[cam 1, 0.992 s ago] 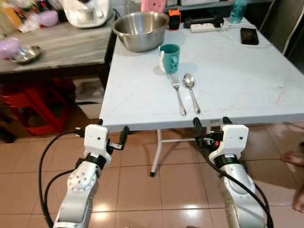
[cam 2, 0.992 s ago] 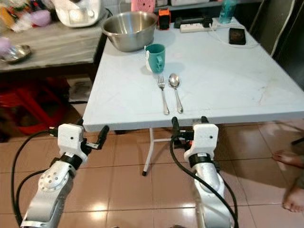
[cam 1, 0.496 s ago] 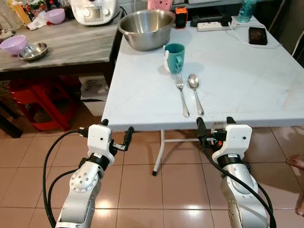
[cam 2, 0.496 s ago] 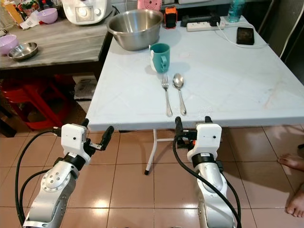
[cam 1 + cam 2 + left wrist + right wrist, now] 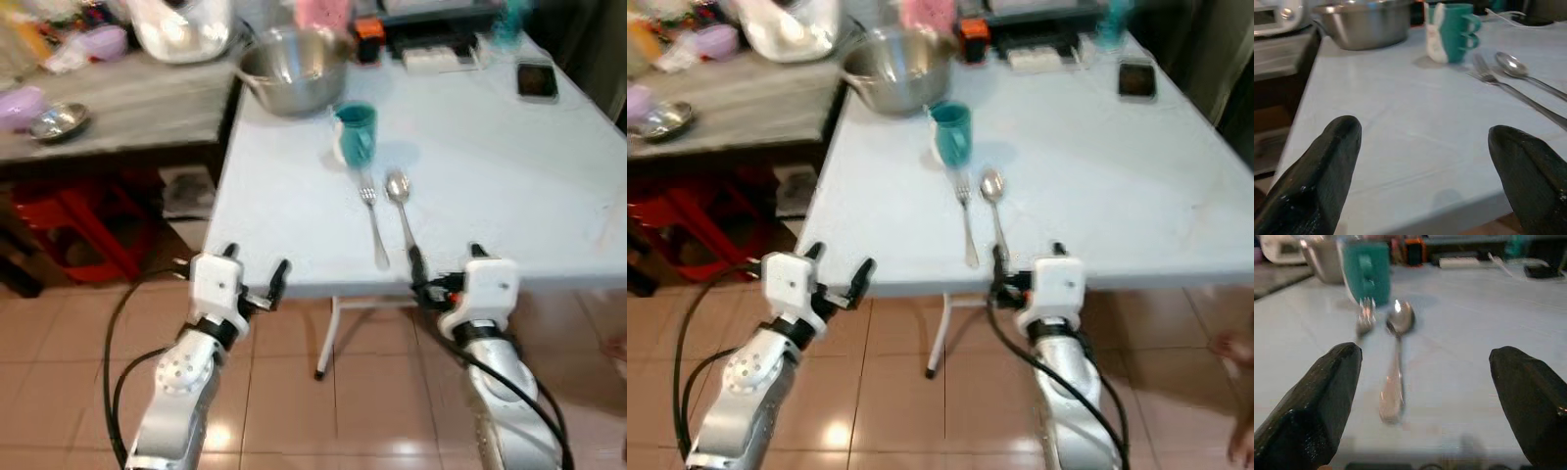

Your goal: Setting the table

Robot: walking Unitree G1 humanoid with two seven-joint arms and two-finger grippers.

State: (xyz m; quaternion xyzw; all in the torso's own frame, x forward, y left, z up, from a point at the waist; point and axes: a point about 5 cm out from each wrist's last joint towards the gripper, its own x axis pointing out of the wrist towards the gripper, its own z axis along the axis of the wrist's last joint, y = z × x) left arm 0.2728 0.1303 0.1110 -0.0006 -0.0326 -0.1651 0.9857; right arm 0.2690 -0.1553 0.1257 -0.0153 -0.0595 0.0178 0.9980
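— How far along is the table?

— Partly laid, I'd judge. A fork (image 5: pixel 371 217) and a spoon (image 5: pixel 401 205) lie side by side, not touching, handles toward me, near the front edge of the worktop (image 5: pixel 509 166). A teal mug (image 5: pixel 354 134) stands upright just beyond them. Behind it sits a steel bowl (image 5: pixel 292 67). I see no plate, so that may be what is left.

— And your tools?

— Both are wide open and empty, touching nothing. My right tool (image 5: pixel 444 262) hovers at the worktop's front edge, lined up with the spoon's handle. My left tool (image 5: pixel 255 270) hangs at the same edge, further left, well apart from the cutlery.
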